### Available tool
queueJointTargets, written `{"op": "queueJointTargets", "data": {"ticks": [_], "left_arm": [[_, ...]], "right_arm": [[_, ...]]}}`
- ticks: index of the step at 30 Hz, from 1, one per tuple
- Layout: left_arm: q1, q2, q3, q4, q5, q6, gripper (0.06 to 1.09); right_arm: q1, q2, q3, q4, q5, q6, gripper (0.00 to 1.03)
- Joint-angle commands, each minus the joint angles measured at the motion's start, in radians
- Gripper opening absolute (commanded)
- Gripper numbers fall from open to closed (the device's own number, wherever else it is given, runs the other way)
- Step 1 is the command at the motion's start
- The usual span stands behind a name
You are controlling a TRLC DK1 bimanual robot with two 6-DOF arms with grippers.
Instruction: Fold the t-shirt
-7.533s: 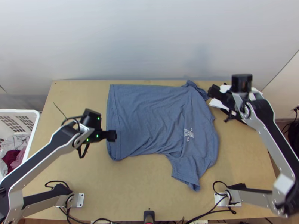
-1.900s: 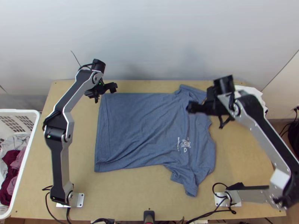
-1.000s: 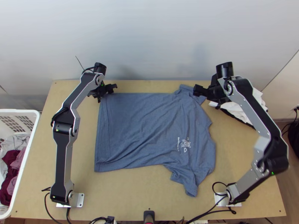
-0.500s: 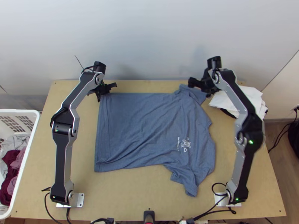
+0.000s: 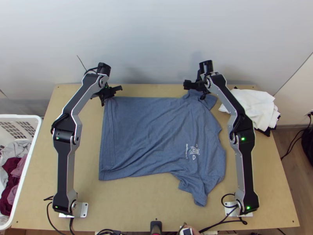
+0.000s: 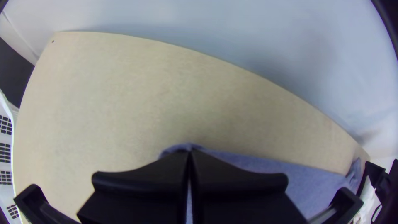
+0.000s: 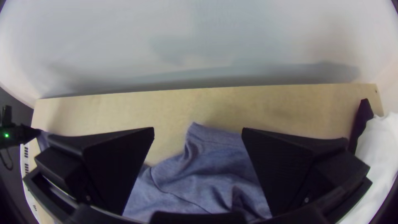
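Top view: t-shirt lay spread on worktop. L gripper pinched its far hem corner — prob. to anchor that end; R gripper hung spread abt. far sleeve, presumably for a matching grip.

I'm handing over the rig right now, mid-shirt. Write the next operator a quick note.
Left gripper: shut on the far hem corner of the t-shirt.
Right gripper: open at the rumpled far sleeve, not gripping it.
Shirt: spread on the table, hem toward the left, print up, some wrinkles.
White cloth: far right of the table.
Done: shirt laid out, one corner gripped.
To do: all folds; closing the right gripper on the sleeve looks like the next step.
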Motion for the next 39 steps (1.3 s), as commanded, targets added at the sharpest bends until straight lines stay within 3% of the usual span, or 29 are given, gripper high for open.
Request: {"op": "queueJointTargets", "data": {"ticks": [1,7,11,16,18,21,22,31,36,39], "left_arm": [[-0.014,-0.007,-0.001,-0.005,-0.001,-0.006,0.10],[-0.027,-0.008,-0.001,-0.006,-0.001,-0.009,0.10],[-0.027,-0.013,-0.001,-0.006,0.001,-0.009,0.10],[-0.022,-0.017,-0.003,-0.012,-0.001,-0.008,0.10],[-0.019,-0.017,-0.001,-0.012,0.001,-0.006,0.10],[-0.019,-0.021,-0.001,-0.017,0.001,-0.008,0.10],[-0.019,-0.022,-0.001,-0.020,0.001,-0.008,0.10],[-0.018,-0.031,-0.001,-0.026,0.001,-0.008,0.10],[-0.021,-0.044,-0.001,-0.029,0.003,-0.008,0.10],[-0.024,-0.057,-0.001,-0.025,0.001,-0.006,0.10]], "right_arm": [[0.031,0.035,0.003,0.070,0.051,-0.058,0.98],[0.048,0.049,-0.022,0.073,0.102,-0.070,0.97],[0.057,0.055,-0.036,0.073,0.140,-0.075,0.82],[0.062,0.058,-0.034,0.073,0.163,-0.080,0.82],[0.063,0.060,-0.034,0.084,0.188,-0.093,0.66],[0.065,0.065,-0.033,0.105,0.209,-0.143,0.24],[0.063,0.069,-0.030,0.115,0.208,-0.172,0.18],[0.063,0.071,-0.034,0.110,0.211,-0.184,0.04],[0.069,0.046,-0.030,0.107,0.288,-0.190,0.03],[0.068,0.012,-0.028,0.107,0.291,-0.185,0.03]]}}
